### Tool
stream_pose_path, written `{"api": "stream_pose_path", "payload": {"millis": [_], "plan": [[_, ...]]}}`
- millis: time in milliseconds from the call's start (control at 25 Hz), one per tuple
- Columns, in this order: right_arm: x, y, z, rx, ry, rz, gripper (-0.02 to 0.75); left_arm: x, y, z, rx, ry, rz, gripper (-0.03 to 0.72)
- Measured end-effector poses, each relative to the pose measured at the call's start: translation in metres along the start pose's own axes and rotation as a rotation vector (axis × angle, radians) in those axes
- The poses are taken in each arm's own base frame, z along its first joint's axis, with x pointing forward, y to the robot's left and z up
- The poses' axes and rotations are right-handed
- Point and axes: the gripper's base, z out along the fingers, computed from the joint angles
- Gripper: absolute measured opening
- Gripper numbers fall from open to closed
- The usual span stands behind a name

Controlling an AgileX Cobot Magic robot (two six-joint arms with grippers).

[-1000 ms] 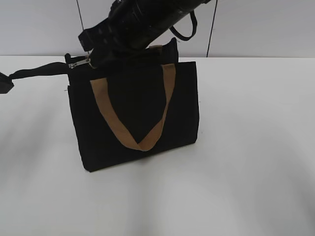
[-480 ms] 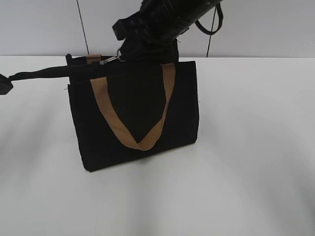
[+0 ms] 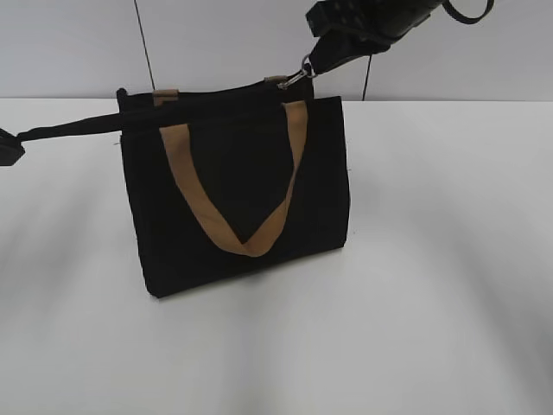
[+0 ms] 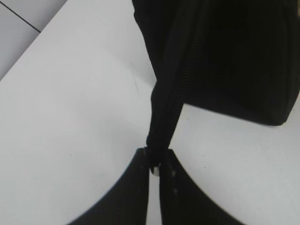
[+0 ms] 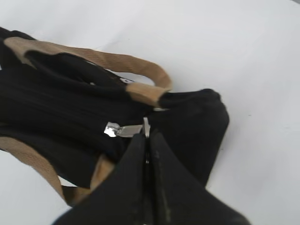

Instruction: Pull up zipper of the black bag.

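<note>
Right tool [image 5: 146,140], its two dark fingers pressed together on the silver ring pull [image 3: 304,73], reaches down at a slant from the upper right corner of the exterior view, its arm cut off by the frame's top edge. The pull sits at the right end of the zipper [image 3: 216,93], which runs along the top rim of the black bag [image 3: 238,194]. Seen from the right wrist, the ring is pinched between the fingertips, with the metal slider [image 5: 119,130] lying just to their left against black fabric and a tan strap handle [image 5: 101,61] arching behind it.

Left tool [image 4: 154,161] is closed on a narrow black strip [image 4: 164,117] that extends from the bag's end. In the exterior view that strip [image 3: 69,127] stretches leftward from the bag's upper left corner to the frame's edge, where only a dark tip of the tool [image 3: 9,147] shows, high over the desk.

Standing upright on the white desk [image 3: 432,259], the bag faces the camera with its front tan strap [image 3: 242,199] hanging in a V across the panel.
</note>
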Motion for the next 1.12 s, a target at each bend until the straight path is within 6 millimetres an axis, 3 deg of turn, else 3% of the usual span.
{"api": "stream_pose_path", "payload": {"millis": [160,400,560,680,800,920,1120], "plan": [[0.004,-0.014,-0.006,0.010,0.021,0.025,-0.015,-0.001,0.000,0.000,0.003,-0.005,-0.006,0.027],[0.004,-0.014,-0.007,-0.008,0.023,-0.023,0.008,-0.001,0.000,0.000,0.002,-0.006,-0.007,0.027],[0.003,-0.017,-0.010,-0.028,0.003,-0.057,0.238,-0.001,0.001,0.000,-0.007,-0.015,-0.021,0.053],[0.001,-0.016,-0.013,-0.041,-0.016,-0.053,0.376,-0.003,0.000,0.000,-0.003,-0.038,-0.058,0.190],[-0.002,-0.012,-0.022,-0.041,-0.038,-0.061,0.412,-0.007,0.000,0.000,0.011,-0.074,-0.119,0.402],[-0.006,-0.007,-0.038,-0.036,-0.072,-0.076,0.420,-0.010,-0.002,-0.001,0.039,-0.109,-0.185,0.560],[-0.010,0.007,-0.071,-0.043,-0.112,-0.112,0.421,-0.018,-0.008,-0.002,0.120,-0.183,-0.327,0.605]]}}
